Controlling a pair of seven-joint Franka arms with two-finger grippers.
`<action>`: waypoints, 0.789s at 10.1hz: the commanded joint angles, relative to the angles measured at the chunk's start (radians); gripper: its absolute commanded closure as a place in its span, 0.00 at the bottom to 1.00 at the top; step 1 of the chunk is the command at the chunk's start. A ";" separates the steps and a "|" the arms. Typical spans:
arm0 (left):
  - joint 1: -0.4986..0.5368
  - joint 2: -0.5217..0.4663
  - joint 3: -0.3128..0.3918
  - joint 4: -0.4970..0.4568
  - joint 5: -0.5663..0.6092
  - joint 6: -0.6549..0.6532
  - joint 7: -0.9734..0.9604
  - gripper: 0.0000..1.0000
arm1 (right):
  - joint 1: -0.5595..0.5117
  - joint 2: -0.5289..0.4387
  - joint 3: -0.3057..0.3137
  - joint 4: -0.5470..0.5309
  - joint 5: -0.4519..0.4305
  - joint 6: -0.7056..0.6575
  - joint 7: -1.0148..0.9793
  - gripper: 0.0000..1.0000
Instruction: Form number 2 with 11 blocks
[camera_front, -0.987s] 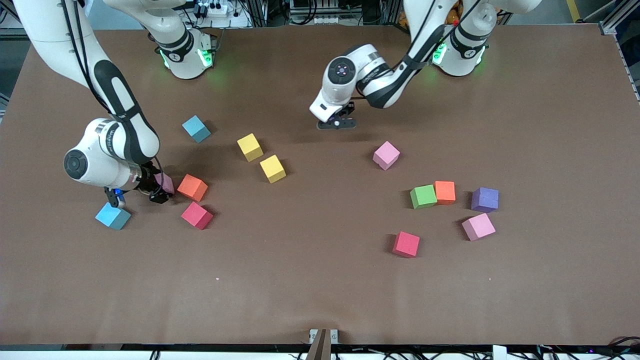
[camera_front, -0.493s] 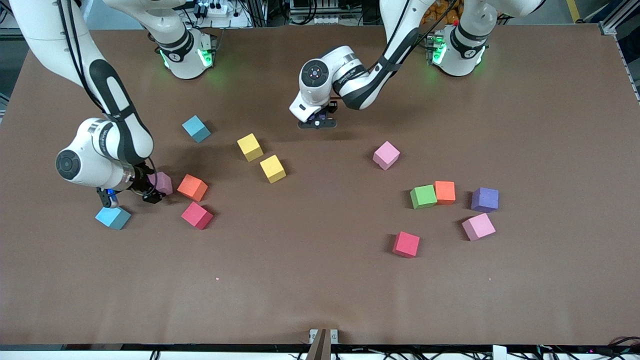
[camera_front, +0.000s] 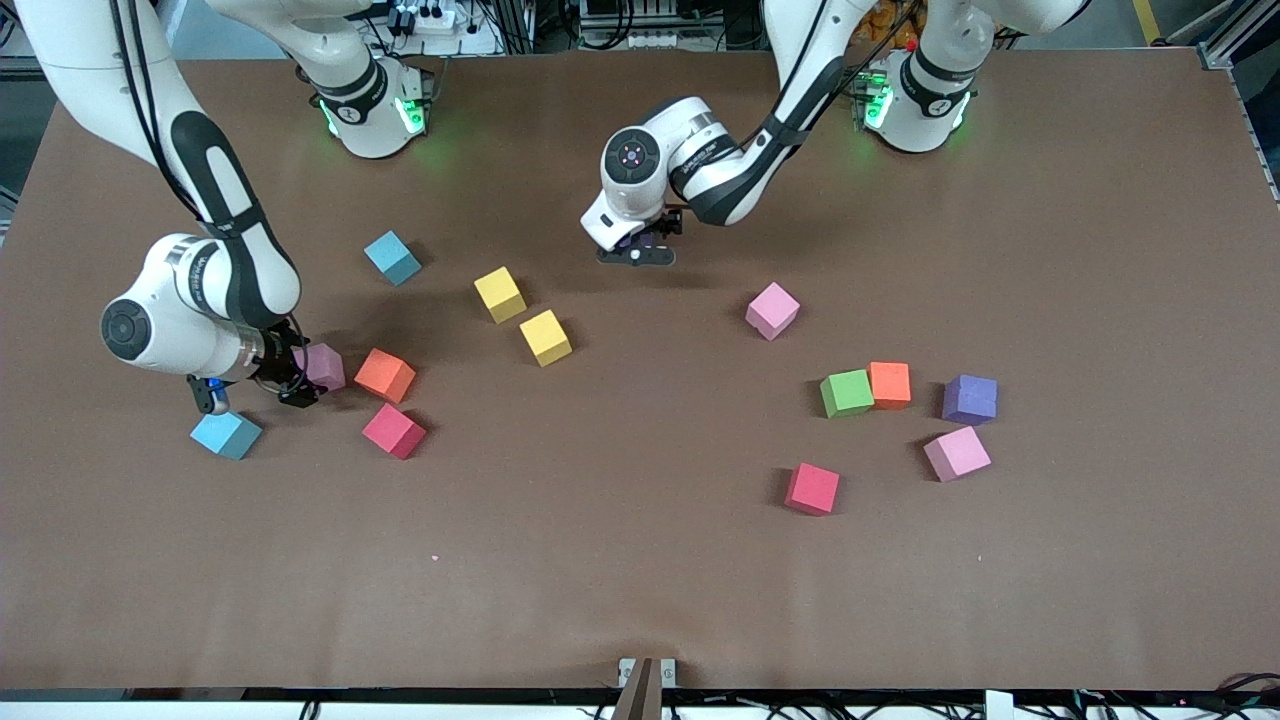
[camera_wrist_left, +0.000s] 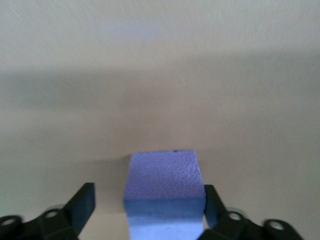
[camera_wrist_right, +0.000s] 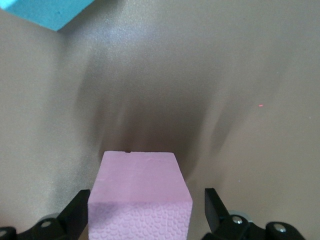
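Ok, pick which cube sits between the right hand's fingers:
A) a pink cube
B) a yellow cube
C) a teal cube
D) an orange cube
A: the right wrist view shows a pink cube standing on the table between the open fingers of the right hand.

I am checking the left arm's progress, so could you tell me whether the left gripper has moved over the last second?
Yes. The left gripper has shifted toward the right arm's end of the table, away from the pink block and closer to the yellow blocks.
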 joint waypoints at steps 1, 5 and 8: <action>0.054 -0.095 0.005 -0.009 0.002 -0.061 0.039 0.00 | 0.013 -0.017 -0.005 0.000 -0.021 -0.018 0.078 0.00; 0.236 -0.170 0.012 0.014 -0.001 -0.127 0.030 0.00 | 0.021 -0.017 -0.005 -0.001 -0.019 -0.012 0.108 0.72; 0.356 -0.216 0.028 -0.047 0.049 -0.170 0.033 0.00 | 0.024 -0.041 -0.005 0.000 -0.019 -0.023 0.108 0.94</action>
